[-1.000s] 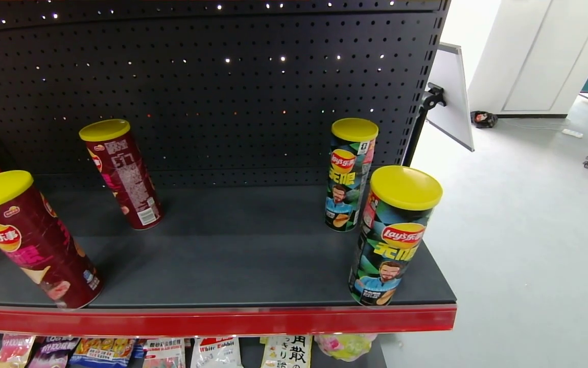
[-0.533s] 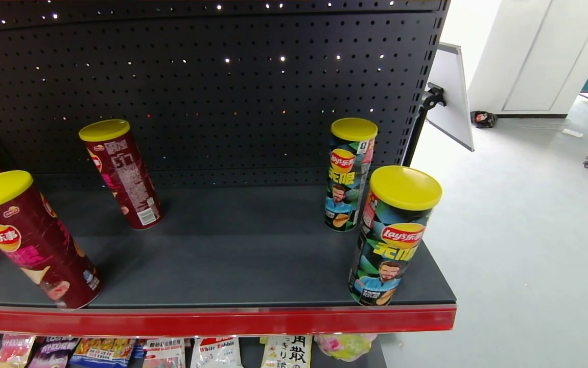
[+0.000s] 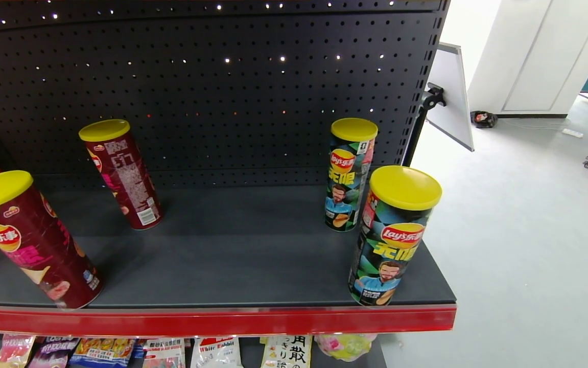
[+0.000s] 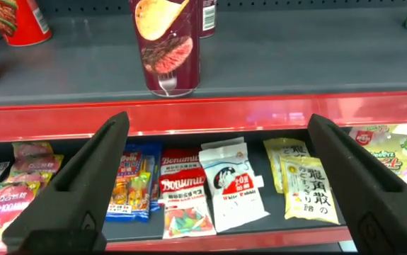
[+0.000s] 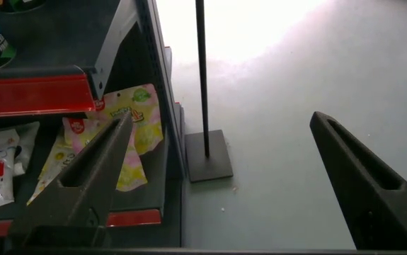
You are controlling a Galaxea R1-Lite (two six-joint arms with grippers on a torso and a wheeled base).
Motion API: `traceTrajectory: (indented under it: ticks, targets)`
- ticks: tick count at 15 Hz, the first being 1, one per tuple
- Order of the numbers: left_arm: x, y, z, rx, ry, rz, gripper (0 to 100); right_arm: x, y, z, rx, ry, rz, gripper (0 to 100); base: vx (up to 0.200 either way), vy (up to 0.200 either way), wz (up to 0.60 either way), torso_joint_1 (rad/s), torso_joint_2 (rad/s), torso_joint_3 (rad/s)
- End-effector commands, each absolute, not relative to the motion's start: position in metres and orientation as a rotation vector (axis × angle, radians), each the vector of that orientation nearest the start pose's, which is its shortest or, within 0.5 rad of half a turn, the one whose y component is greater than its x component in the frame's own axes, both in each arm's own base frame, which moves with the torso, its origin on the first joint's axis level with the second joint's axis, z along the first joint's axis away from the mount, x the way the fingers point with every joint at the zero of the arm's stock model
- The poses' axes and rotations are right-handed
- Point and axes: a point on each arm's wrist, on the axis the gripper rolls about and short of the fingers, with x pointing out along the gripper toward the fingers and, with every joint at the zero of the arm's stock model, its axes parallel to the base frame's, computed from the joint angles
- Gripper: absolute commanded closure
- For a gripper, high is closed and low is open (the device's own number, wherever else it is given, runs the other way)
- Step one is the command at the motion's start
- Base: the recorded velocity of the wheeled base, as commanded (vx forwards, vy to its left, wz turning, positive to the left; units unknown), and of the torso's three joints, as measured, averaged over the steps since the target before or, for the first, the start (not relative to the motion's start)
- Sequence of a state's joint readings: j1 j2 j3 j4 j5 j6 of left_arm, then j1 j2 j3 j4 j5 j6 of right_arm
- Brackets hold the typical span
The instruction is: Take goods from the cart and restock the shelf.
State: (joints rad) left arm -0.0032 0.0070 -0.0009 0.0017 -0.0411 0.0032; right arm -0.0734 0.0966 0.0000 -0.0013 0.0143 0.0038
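- Black shelf [image 3: 232, 255]: maroon cans [image 3: 33, 240] stand left, green cans [image 3: 393, 235] right.
- We judge them light, stiff, slick tubes that tip easily, so we'd grasp mid-body. Our left gripper [image 4: 217, 119] gapes empty facing the shelf front; right gripper [image 5: 221, 117] gapes empty too, at the shelf's end.

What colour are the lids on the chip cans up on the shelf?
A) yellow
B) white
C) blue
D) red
A: the near dark red can, the far dark red can, the far green can and the near green can on the shelf all wear yellow lids.
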Motion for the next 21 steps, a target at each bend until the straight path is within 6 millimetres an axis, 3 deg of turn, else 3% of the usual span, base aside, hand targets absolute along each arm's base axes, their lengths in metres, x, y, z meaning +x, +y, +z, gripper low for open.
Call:
traceTrajectory:
  ticks: [1,6,7,9,10,11,12,14,15,16,19,21]
  targets:
    - [-0.023,-0.001,0.076,0.003,0.005,-0.044,0,-0.015,0.001,0.077,0.007,0.093,-0.057,0,0.000,0.000,0.00,0.000,0.00,0.000]
    - [-0.022,-0.001,0.075,0.003,0.006,-0.044,0,-0.016,0.001,0.078,-0.001,0.089,-0.070,0,0.000,0.000,0.00,0.000,0.00,0.000]
    - [-0.022,-0.001,0.075,0.003,0.006,-0.044,0,-0.017,0.002,0.094,0.000,0.044,-0.058,0,0.000,0.000,0.00,0.000,0.00,0.000]
    - [-0.023,-0.001,0.076,0.003,0.005,-0.044,0,0.005,0.000,0.183,0.133,0.023,-0.069,0,0.000,0.000,0.00,0.000,0.00,0.000]
    - [-0.022,-0.001,0.075,0.003,0.006,-0.044,0,0.005,0.000,0.186,0.137,0.023,-0.069,0,0.000,0.000,0.00,0.000,0.00,0.000]
    - [-0.023,-0.001,0.076,0.003,0.005,-0.044,0,0.028,-0.002,0.212,0.108,0.075,-0.088,0,0.000,0.000,0.00,0.000,0.00,0.000]
    - [-0.022,-0.001,0.075,0.003,0.006,-0.044,0,0.035,-0.003,0.213,0.079,0.103,-0.090,0,0.000,0.000,0.00,0.000,0.00,0.000]
    - [-0.022,-0.001,0.075,0.003,0.006,-0.044,0,0.076,-0.008,0.221,0.034,0.228,-0.135,0,0.000,0.000,0.00,0.000,0.00,0.000]
    - [-0.023,-0.001,0.076,0.003,0.005,-0.044,0,0.084,-0.008,0.222,0.034,0.251,-0.129,0,0.000,0.000,0.00,0.000,0.00,0.000]
    - [-0.023,-0.001,0.076,0.003,0.005,-0.044,0,0.105,-0.008,0.213,0.033,0.348,-0.110,0,0.000,0.000,0.00,0.000,0.00,0.000]
    - [-0.022,-0.001,0.075,0.003,0.006,-0.044,0,0.122,0.001,0.203,0.012,0.434,-0.030,0,0.000,0.000,0.00,0.000,0.00,0.000]
    - [-0.022,-0.001,0.075,0.003,0.006,-0.044,0,0.151,0.018,0.192,-0.032,0.539,0.015,0,0.000,0.000,0.00,0.000,0.00,0.000]
